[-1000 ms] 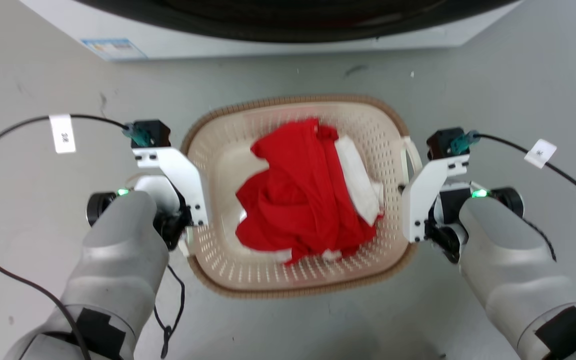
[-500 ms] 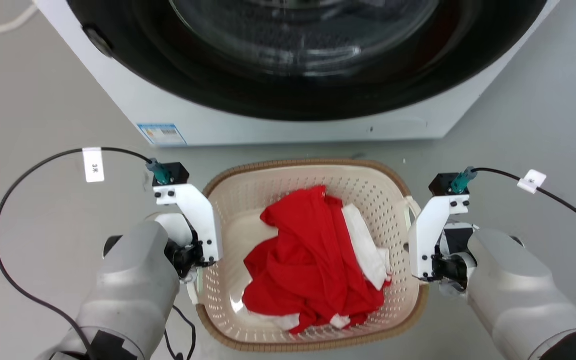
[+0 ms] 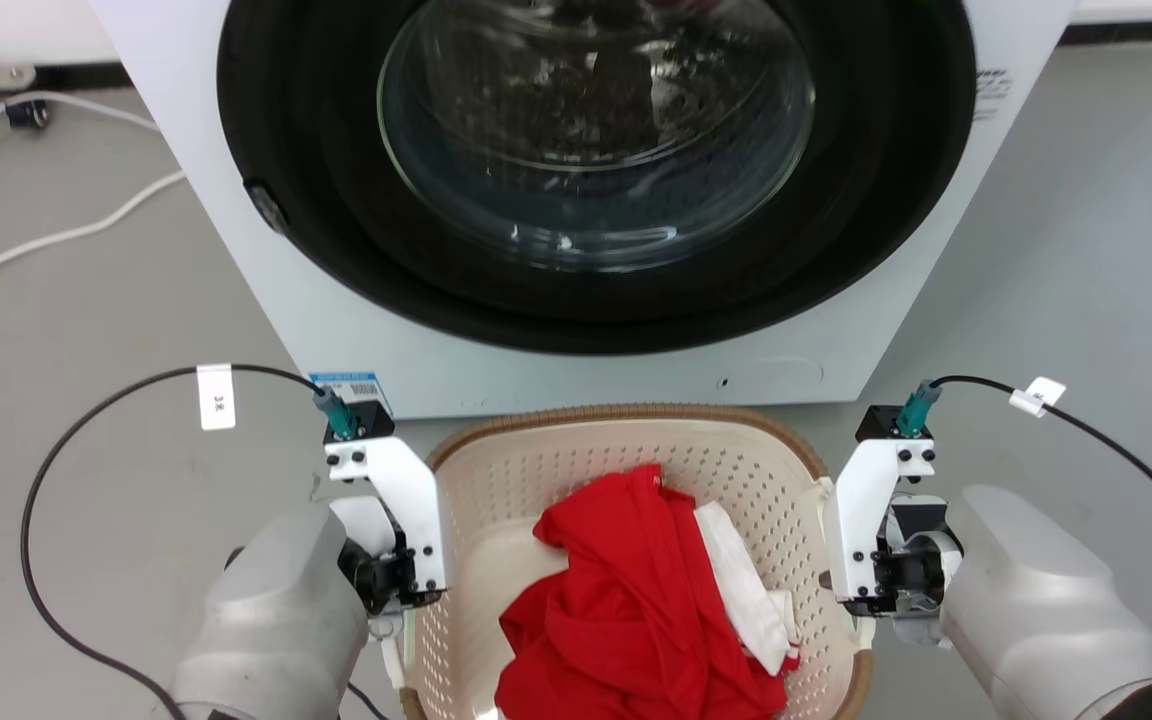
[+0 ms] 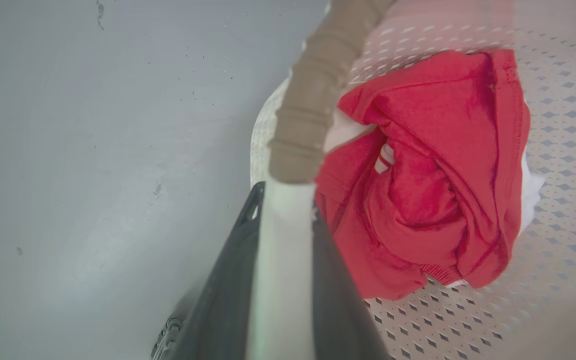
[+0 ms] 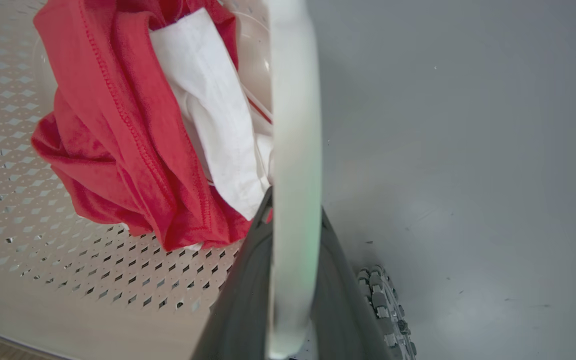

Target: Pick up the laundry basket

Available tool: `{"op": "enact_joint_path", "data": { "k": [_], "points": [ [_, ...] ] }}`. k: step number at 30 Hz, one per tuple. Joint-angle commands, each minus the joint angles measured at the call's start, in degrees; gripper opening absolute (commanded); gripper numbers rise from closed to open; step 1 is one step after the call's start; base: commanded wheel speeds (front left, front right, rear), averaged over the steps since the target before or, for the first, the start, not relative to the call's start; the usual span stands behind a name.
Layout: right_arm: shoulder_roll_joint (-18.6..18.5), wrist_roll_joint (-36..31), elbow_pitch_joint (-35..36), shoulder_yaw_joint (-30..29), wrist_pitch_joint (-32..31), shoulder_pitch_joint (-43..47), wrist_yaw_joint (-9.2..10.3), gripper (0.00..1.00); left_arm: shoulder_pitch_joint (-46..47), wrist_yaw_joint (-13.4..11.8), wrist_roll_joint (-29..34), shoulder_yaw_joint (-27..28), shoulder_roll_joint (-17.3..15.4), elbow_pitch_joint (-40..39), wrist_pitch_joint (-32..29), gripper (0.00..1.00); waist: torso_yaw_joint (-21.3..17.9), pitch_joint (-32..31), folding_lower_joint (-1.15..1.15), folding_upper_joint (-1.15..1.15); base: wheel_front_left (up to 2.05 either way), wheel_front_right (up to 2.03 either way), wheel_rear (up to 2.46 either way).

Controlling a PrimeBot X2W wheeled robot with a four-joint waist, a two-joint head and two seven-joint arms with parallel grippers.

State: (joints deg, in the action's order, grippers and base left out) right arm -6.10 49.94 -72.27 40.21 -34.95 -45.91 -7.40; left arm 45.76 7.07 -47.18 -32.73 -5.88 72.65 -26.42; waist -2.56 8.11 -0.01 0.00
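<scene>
Cream perforated laundry basket (image 3: 556,470) gripped at both handles, just in front of the washing machine (image 3: 276,320).
Left hand (image 4: 285,197) is clamped on the white left handle (image 4: 283,260), and right hand (image 5: 295,205) is clamped on the white right handle (image 5: 293,125). A red garment (image 3: 626,610) and a white cloth (image 3: 736,580) lie inside the basket, which is centred below the machine's glass door (image 3: 596,130).
</scene>
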Motion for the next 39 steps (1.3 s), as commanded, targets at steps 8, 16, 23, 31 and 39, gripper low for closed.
{"op": "enact_joint_path", "data": {
  "k": [8,16,23,31,39],
  "points": [
    [1.58,0.56,-0.96,0.32,-4.98,1.12,-0.17,0.00,-3.28,0.74,-2.39,-1.01,1.29,-0.72,-1.18,0.00,-1.08,-4.99,0.01,0.00,0.00,0.00,0.00],
    [2.24,-0.02,-1.25,0.53,-6.56,2.03,-0.17,0.00,-5.95,0.73,-3.38,-1.55,1.18,-0.27,-0.16,0.00,-1.74,-7.11,0.01,0.00,0.00,0.00,0.00],
    [2.09,-0.65,-1.37,0.16,-6.82,2.28,-0.17,0.00,-6.86,0.74,-3.77,-2.03,1.46,0.16,0.38,0.00,-1.77,-7.68,0.01,0.00,0.00,0.00,0.00],
    [1.58,-1.43,-1.39,-0.40,-6.67,2.45,-0.16,0.00,-6.97,0.74,-4.01,-2.58,1.82,0.47,0.74,0.00,-1.62,-7.98,0.01,0.00,0.00,0.00,0.00],
    [1.48,-2.46,-1.40,-0.59,-7.07,2.52,-0.17,0.00,-6.79,0.74,-3.62,-3.63,1.88,0.66,0.76,0.00,-1.47,-8.17,0.01,0.00,0.00,0.00,0.00]
  ]
}}
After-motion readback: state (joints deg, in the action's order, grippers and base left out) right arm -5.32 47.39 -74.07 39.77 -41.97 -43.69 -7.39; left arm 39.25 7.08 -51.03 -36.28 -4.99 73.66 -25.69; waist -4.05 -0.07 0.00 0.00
